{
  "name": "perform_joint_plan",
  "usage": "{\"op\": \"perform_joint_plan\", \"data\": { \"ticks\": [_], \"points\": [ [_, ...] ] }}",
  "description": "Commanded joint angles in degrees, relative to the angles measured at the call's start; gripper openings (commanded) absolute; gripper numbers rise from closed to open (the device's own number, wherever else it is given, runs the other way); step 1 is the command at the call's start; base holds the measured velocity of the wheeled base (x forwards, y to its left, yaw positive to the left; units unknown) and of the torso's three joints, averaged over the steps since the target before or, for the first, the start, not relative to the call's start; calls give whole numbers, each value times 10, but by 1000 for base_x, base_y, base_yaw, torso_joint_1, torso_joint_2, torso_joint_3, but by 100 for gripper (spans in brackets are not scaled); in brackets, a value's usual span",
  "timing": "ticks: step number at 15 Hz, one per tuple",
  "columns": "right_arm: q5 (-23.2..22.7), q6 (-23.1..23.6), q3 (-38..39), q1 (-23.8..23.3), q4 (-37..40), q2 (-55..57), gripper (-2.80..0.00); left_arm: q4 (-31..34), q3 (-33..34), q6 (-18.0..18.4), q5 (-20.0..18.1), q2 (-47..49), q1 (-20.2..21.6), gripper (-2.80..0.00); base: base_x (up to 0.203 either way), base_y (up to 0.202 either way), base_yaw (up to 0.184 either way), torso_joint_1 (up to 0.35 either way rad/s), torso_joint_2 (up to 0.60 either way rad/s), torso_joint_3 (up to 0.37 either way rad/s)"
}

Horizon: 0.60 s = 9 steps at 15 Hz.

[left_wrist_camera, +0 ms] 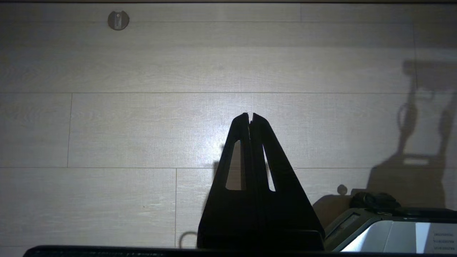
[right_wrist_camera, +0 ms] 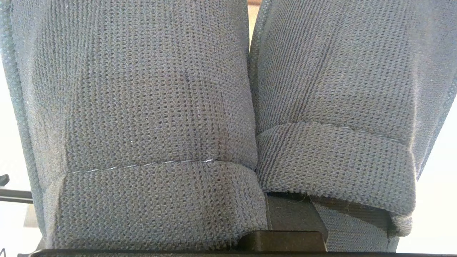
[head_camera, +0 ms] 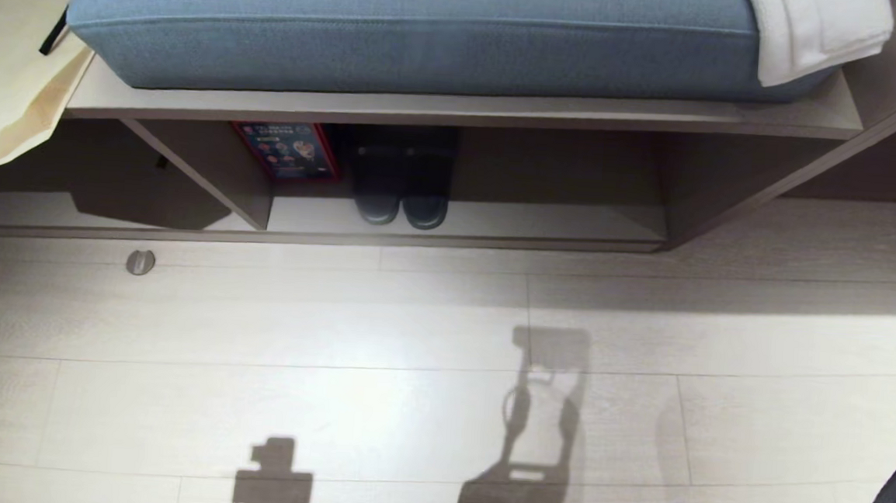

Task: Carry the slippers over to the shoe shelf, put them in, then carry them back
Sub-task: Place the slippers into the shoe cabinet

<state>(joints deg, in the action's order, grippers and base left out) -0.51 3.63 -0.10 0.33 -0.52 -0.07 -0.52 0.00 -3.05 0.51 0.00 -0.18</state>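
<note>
The slippers (right_wrist_camera: 150,117), dark grey-blue knitted fabric, fill the right wrist view side by side, bands towards the camera. My right gripper (right_wrist_camera: 264,214) is shut on them; one dark finger (right_wrist_camera: 294,219) reaches under the band of one slipper, and the other finger is hidden. The shoe shelf (head_camera: 543,222), a low beige open cubby with an upright divider, lies ahead under a bench in the head view. My left gripper (left_wrist_camera: 250,116) is shut and empty over bare floor. Neither arm shows in the head view, only their shadows on the floor.
A shiny black pair of sandals (head_camera: 402,194) and a red box (head_camera: 287,150) stand inside the cubby. On top lie a blue cushion (head_camera: 415,32) and a white cloth (head_camera: 811,33). A paper bag (head_camera: 1,61) hangs left. A metal floor stop (head_camera: 141,262) sits before the shelf.
</note>
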Motion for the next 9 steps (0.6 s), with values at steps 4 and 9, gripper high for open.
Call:
{"op": "perform_joint_plan", "data": {
  "ticks": [4, 9],
  "points": [
    [0, 1, 0, 0, 0, 1, -280, 0, 0, 0, 0, 0, 0, -280, 0, 0, 0, 3, -1, -196],
    [0, 1, 0, 0, 0, 1, -280, 0, 0, 0, 0, 0, 0, -280, 0, 0, 0, 3, 1, -199]
  ]
}}
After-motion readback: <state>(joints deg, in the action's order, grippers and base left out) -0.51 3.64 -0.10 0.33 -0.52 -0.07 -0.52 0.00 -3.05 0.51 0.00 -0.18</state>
